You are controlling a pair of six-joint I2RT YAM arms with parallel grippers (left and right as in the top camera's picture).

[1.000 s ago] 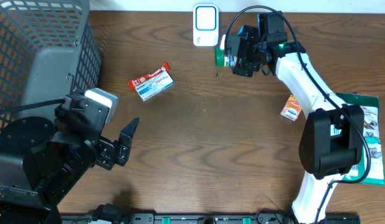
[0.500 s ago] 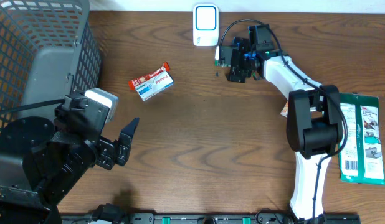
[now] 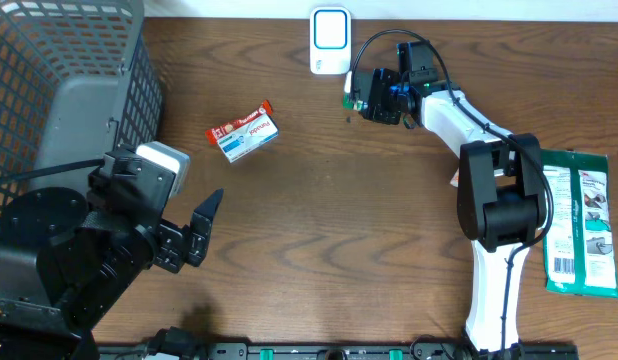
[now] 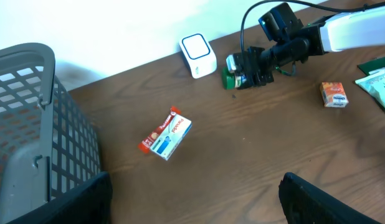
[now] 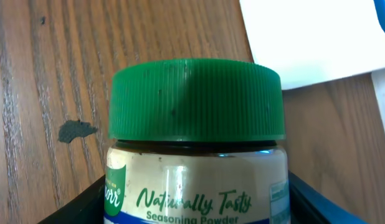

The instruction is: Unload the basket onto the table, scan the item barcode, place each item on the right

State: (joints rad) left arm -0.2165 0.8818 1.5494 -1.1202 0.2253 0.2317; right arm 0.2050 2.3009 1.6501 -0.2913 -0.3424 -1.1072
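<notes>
While the right end effector [image 3: 367,97] grasps the jar [image 5: 195,149], with a finger against each side, the jar lies just to the right of the scanner [image 3: 330,40], its green lid pointing roughly that way. I cannot tell whether it rests on the surface or hangs just above it. The step in hand looks like picking up the jar. No barcode shows, so the next move probably calls for turning the label toward the scanner's face. The left end effector [image 3: 194,235] is spread wide and holds nothing, well away from the scanner.
</notes>
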